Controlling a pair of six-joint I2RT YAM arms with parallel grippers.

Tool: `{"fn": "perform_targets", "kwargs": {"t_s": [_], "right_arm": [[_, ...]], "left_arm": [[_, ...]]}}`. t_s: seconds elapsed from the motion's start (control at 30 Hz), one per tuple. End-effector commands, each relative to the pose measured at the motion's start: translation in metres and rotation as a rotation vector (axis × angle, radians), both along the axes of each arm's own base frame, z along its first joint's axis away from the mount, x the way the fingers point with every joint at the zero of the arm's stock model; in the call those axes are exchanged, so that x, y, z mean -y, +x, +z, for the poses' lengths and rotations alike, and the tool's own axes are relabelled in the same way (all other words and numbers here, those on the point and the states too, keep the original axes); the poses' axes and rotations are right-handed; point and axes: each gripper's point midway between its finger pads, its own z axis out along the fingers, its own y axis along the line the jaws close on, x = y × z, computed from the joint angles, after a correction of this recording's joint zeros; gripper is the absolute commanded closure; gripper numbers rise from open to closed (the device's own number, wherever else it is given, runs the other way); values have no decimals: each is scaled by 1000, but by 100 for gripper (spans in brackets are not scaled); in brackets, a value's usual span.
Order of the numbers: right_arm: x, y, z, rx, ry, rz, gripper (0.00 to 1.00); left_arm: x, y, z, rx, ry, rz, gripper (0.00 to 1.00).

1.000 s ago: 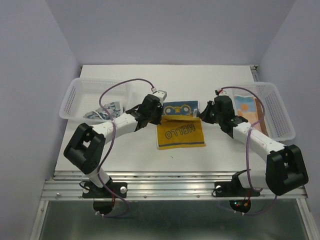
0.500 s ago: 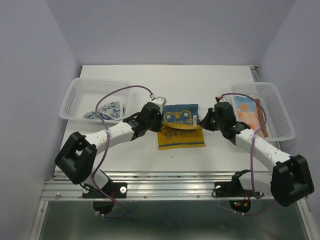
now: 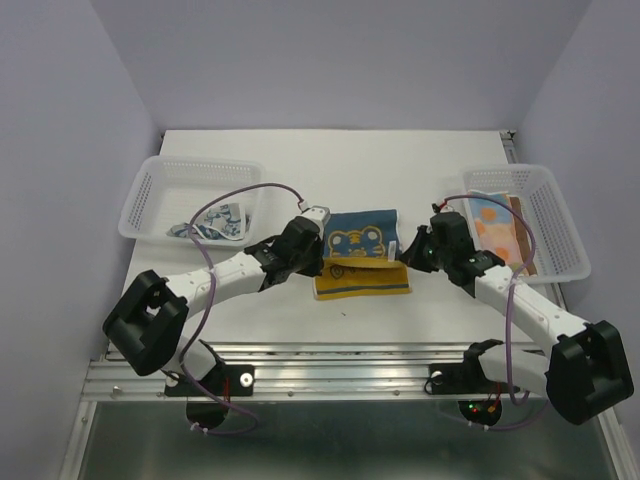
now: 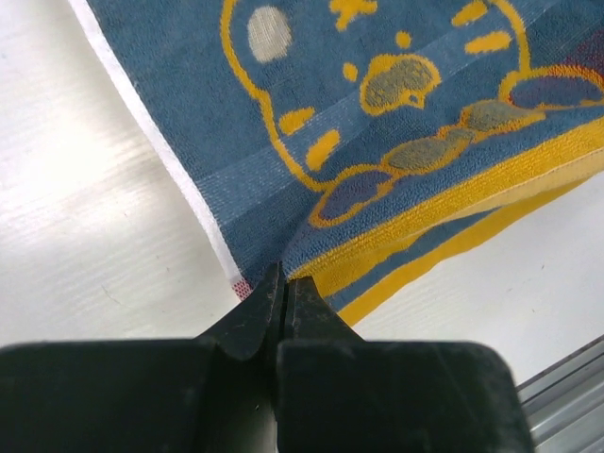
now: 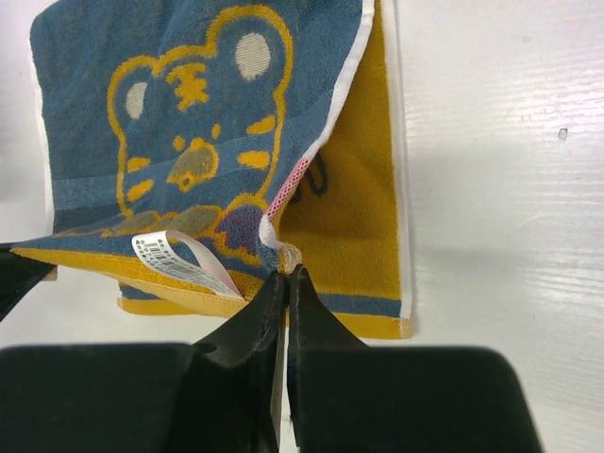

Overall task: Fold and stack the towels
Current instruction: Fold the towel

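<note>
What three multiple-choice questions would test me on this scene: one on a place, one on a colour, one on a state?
1. Where is the white-and-blue towel?
A. in the left basket
B. in the right basket
C. mid-table

2. What colour is the upturned side of the middle towel?
A. red
B. blue
C. green

3. How are the left fingers and right fingers?
A. wide open
B. shut on the middle towel
C. shut on nothing

Answers: 1 A, it lies inside that basket. 2 B, blue with a yellow animal face. 3 B, both wrist views show closed tips pinching its corners.
</note>
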Motion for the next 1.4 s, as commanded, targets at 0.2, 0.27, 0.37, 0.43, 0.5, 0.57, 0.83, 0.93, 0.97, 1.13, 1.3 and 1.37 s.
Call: {"fn": "perform_targets", "kwargs": {"t_s": [0.2, 0.27, 0.37, 0.43, 0.5, 0.57, 0.83, 0.93, 0.97, 1.13, 1.3, 1.37], "right_arm": [[3, -27, -30, -91, -9, 19, 99], [2, -32, -38, -113, -3, 29, 98], [-2, -38, -47, -142, 13, 55, 94], [-3, -42, -54, -164, 14, 63, 87], [-3, -45, -56, -172, 14, 64, 78], [-3, -47, -55, -176, 20, 72, 73], [-6, -42, -18, -63, 37, 111, 0], [-11, -27, 2, -1, 49, 113, 0], [-14, -19, 9, 28, 57, 113, 0], [-14, 24, 33, 125, 14, 60, 0], [-11, 84, 36, 148, -100, -6, 0], [-10, 102, 32, 131, -139, 8, 0]], "left_arm": [[5, -30, -15, -63, -8, -31, 100], [4, -34, -23, -82, 4, -32, 100], [3, -39, -26, -96, 3, -36, 93], [2, -43, -27, -102, -1, -40, 68], [6, -51, -23, -119, -30, -68, 54], [7, -58, -17, -118, -45, -79, 43], [9, -59, 27, -33, -156, -51, 1], [-6, -36, 35, 30, -125, 70, 1], [-13, -21, 37, 38, -117, 125, 1], [-35, 32, 43, 43, -132, 251, 1], [-28, 69, 35, 25, -145, 232, 9], [-25, 83, 31, 23, -118, 223, 14]]}}
